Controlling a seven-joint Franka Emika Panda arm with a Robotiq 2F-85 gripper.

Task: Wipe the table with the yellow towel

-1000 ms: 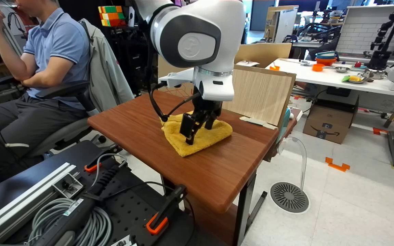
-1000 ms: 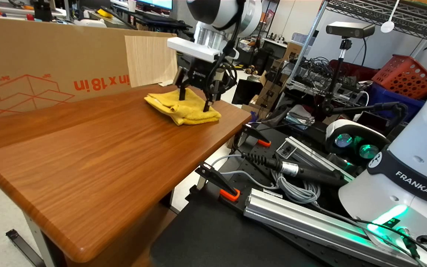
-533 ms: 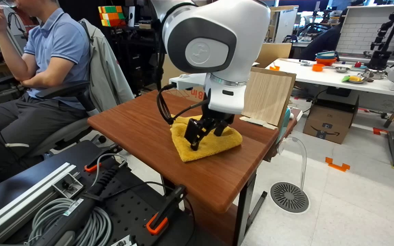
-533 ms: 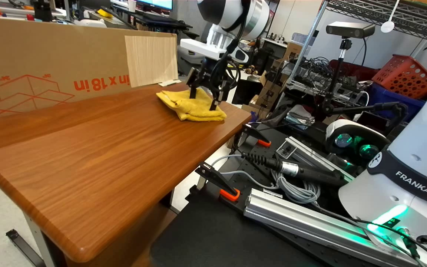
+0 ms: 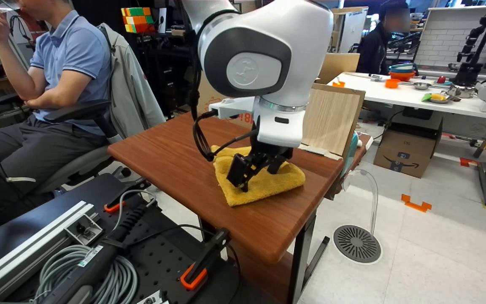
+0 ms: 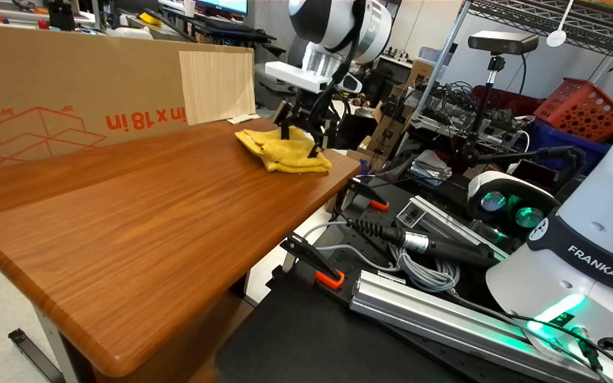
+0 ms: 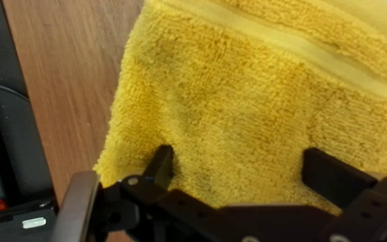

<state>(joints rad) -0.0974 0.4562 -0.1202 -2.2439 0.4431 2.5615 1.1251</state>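
Towel (image 7: 247,101) of folded yellow terry lies on the wood-grain tabletop (image 6: 152,213), with the tool (image 7: 238,156), spread wide, resting on top. Wiping seems in hand; the next stroke likely needs steady downward pressure while sliding.

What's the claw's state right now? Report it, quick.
Claw: open, fingers wide apart, with their tips down on the yellow towel, not pinching it.

Rough looped cloth towel (image 7: 233,101), smooth wood-grain table (image 6: 147,229), matt pincer (image 7: 238,153), dull cardboard panel (image 6: 120,80)
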